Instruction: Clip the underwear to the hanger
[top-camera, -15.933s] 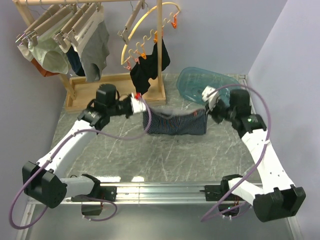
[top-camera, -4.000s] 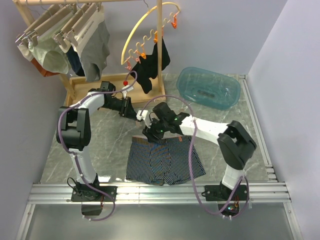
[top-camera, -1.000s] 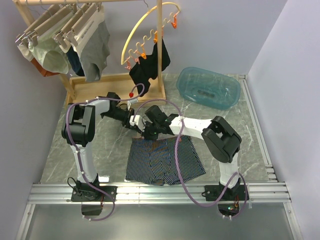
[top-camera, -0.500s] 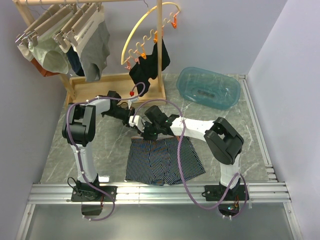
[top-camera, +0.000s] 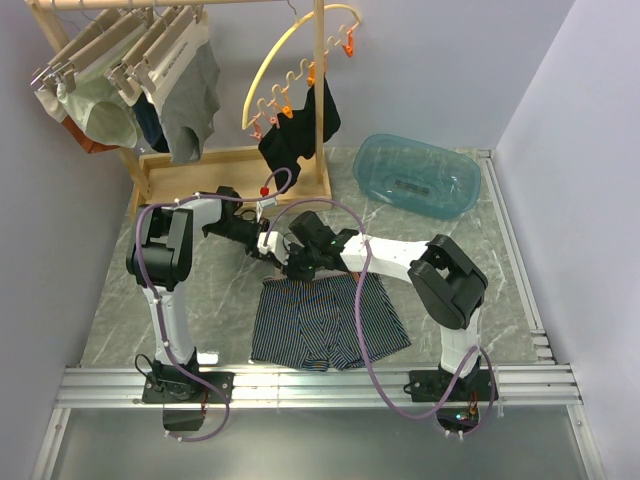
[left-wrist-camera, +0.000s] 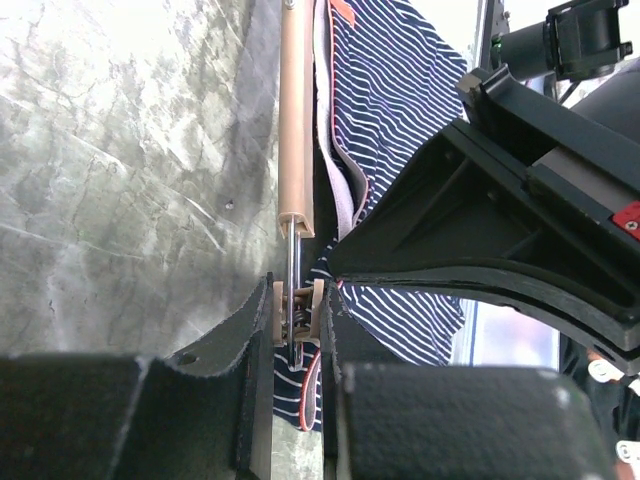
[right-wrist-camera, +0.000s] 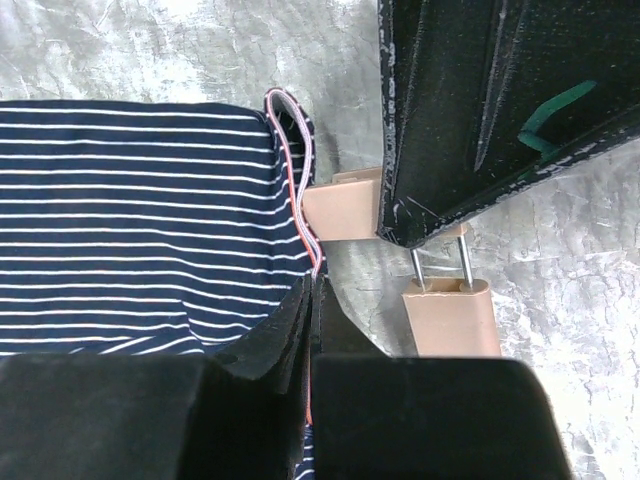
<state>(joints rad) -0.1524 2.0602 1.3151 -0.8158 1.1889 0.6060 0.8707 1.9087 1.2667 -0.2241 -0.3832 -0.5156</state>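
Note:
The underwear (top-camera: 325, 320), navy with pale pinstripes, lies flat on the table, waistband toward the back. My left gripper (top-camera: 266, 244) and right gripper (top-camera: 296, 268) meet at its back left corner. In the left wrist view the hanger's pale wooden bar (left-wrist-camera: 297, 110) runs along the waistband (left-wrist-camera: 345, 190), and my left gripper (left-wrist-camera: 297, 310) is shut on the hanger's clip (left-wrist-camera: 296, 300). In the right wrist view my right gripper (right-wrist-camera: 311, 290) is shut on the underwear's waistband edge (right-wrist-camera: 298, 170), next to the hanger's wooden end (right-wrist-camera: 340, 212). From above, the arms hide the hanger.
A wooden rack (top-camera: 120, 70) with hangers and garments stands at the back left on a wooden base (top-camera: 200, 165). A yellow arc with orange pegs (top-camera: 290, 75) carries a black garment (top-camera: 300, 135). A blue basin (top-camera: 415, 175) sits at the back right.
The underwear, once stretched between both grippers at the back, lies flat now. Since four seconds ago the left gripper has closed in on the waistband corner. Almost nothing moved in the last second.

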